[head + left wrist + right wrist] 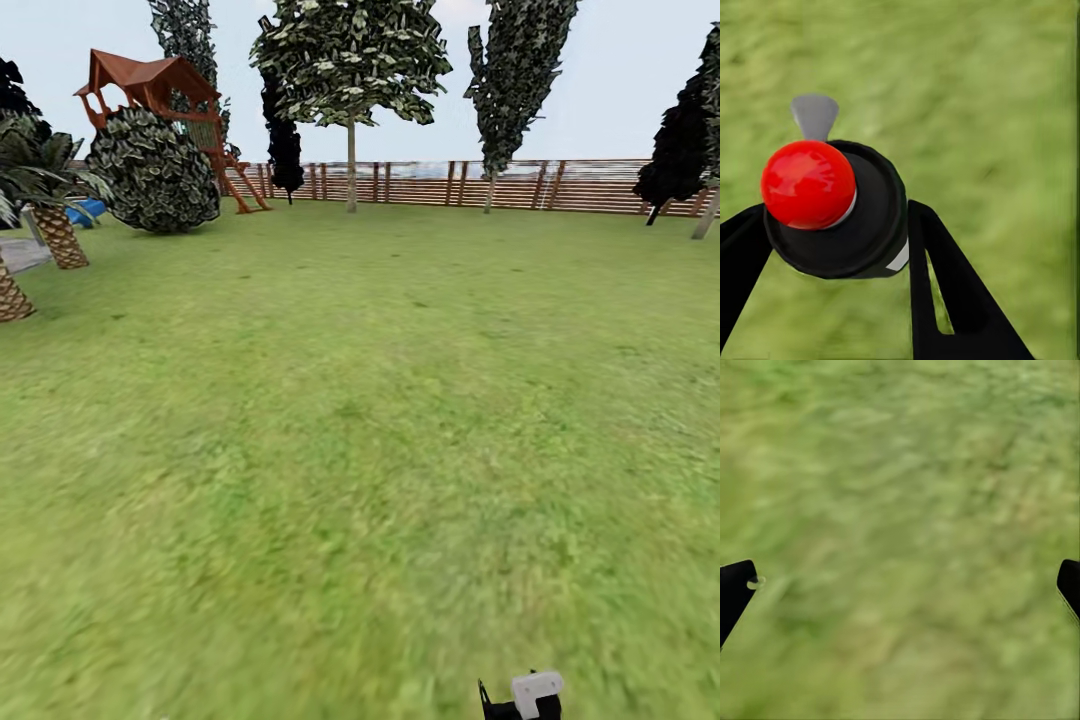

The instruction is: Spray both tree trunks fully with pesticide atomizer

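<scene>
- Red-capped black pesticide atomizer [832,206] sits clamped between the left pincer [840,247] fingers, above the lawn [360,400].
- Right pincer [900,585] gapes wide over grass, holding nothing.
- Pale-trunked tree [350,100] stands far off by the wooden fence [520,183].

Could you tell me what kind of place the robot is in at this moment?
It looks like a fenced garden or backyard. A wide green lawn runs back to a brown slatted wooden fence, a wooden play tower stands at the far left, and tall leafy trees grow along the fence.
</scene>
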You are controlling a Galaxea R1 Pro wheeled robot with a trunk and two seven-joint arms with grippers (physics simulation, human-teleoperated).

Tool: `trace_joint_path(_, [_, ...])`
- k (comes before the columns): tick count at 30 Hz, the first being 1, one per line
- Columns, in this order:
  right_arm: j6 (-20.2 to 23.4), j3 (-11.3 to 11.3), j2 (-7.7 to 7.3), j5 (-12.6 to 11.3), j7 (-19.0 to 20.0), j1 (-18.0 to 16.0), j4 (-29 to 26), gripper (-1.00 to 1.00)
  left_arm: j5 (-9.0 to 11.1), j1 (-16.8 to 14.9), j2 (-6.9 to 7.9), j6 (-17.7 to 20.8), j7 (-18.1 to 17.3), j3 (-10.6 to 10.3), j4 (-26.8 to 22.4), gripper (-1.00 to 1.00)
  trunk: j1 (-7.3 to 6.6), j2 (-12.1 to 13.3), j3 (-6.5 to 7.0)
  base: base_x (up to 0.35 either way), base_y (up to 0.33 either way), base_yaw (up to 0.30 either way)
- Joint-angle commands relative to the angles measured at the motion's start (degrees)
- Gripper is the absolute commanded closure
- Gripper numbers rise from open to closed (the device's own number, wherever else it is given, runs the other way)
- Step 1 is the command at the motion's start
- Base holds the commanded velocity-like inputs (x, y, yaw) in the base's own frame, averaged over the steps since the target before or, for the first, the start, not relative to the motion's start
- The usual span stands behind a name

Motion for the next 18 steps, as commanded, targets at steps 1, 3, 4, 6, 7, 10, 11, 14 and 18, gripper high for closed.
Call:
trace_joint_path(1, [0.00,0.00,0.00,0.00,0.00,0.00,0.00,-1.00,0.00,0.00,0.00,0.00,0.00,0.00,-0.01,1.00,0.00,0.00,0.00,0.339,0.000,0.000])
trace_joint_path(3, [0.00,0.00,0.00,0.00,0.00,0.00,0.00,-1.00,0.00,-0.01,0.00,0.00,0.00,0.00,-0.01,1.00,0.00,0.00,0.00,0.339,0.000,0.000])
trace_joint_path(4, [0.03,0.00,0.00,0.00,0.00,0.00,0.00,-1.00,0.00,0.00,0.02,-0.02,0.00,0.00,-0.01,1.00,0.00,0.00,0.00,0.339,0.000,0.000])
trace_joint_path(6, [0.07,0.00,0.00,0.00,0.00,0.00,0.00,-1.00,0.00,0.00,0.00,-0.04,0.00,0.00,-0.01,1.00,0.00,0.00,0.00,0.339,0.000,0.000])
trace_joint_path(7, [0.08,0.00,0.00,0.00,0.00,0.00,0.00,-1.00,-0.02,0.00,0.00,-0.06,0.00,0.00,-0.01,1.00,0.00,0.00,0.00,0.339,0.000,0.000])
trace_joint_path(10, [0.09,0.00,0.00,0.00,0.00,0.00,0.00,-1.00,0.00,0.00,0.07,-0.07,0.00,0.00,-0.01,1.00,0.00,0.00,0.00,0.338,0.000,0.000])
trace_joint_path(11, [0.09,0.00,0.00,0.00,0.00,0.00,0.00,-1.00,0.00,0.00,0.08,-0.07,0.00,0.00,-0.01,1.00,0.00,0.00,0.00,0.338,0.000,0.000])
trace_joint_path(14, [0.09,0.00,0.00,0.00,0.00,0.00,0.00,-1.00,0.00,0.00,0.08,-0.07,0.00,0.00,-0.01,1.00,0.00,0.00,0.00,0.339,0.000,0.000])
trace_joint_path(18, [0.09,0.00,0.00,0.00,0.00,0.00,0.00,-1.00,0.00,0.00,0.17,-0.08,0.02,0.06,-0.01,1.00,0.00,0.00,0.00,0.339,0.000,0.000])
